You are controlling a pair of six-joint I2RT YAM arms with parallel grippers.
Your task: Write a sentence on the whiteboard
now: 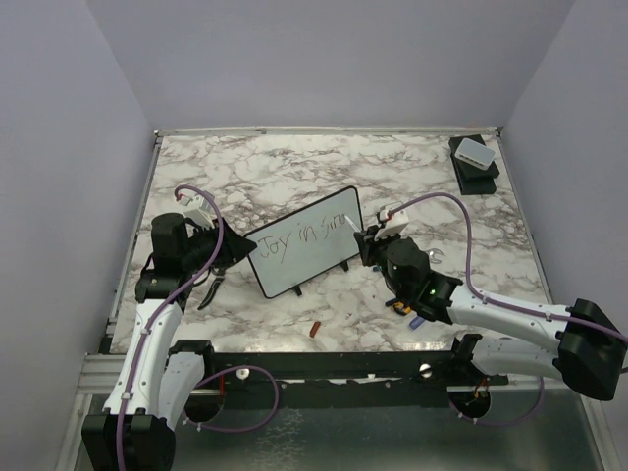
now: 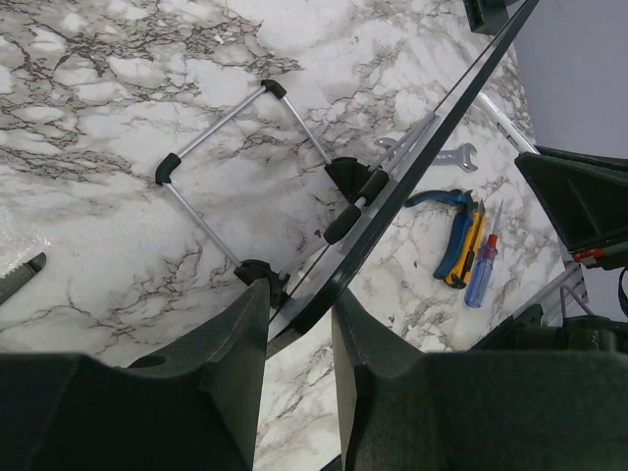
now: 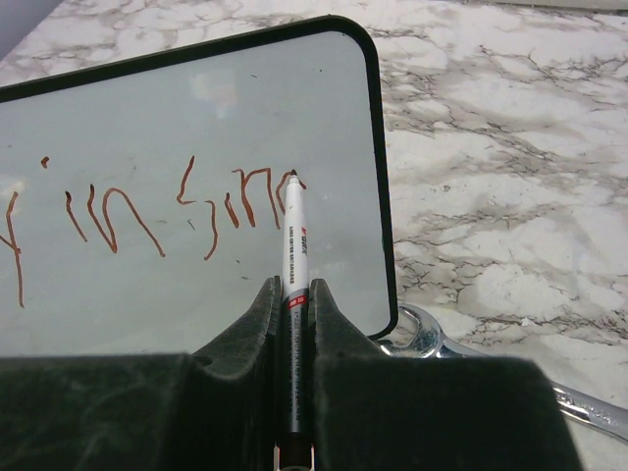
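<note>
one whiteboard (image 1: 302, 245) stands propped on the table (image 1: 294, 167). left wrist: left gripper (image 2: 299, 329) part-closed on its frame edge, i judge to steady it against writing. right wrist: right gripper (image 3: 292, 314) pinches the marker (image 3: 293, 245) tight, tip touching the unfinished sentence (image 3: 235, 201).

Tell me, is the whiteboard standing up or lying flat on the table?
Standing, leaning back: the whiteboard rests on its lower edge, its wire stand spread out behind it, and the left gripper grips one corner.
</note>
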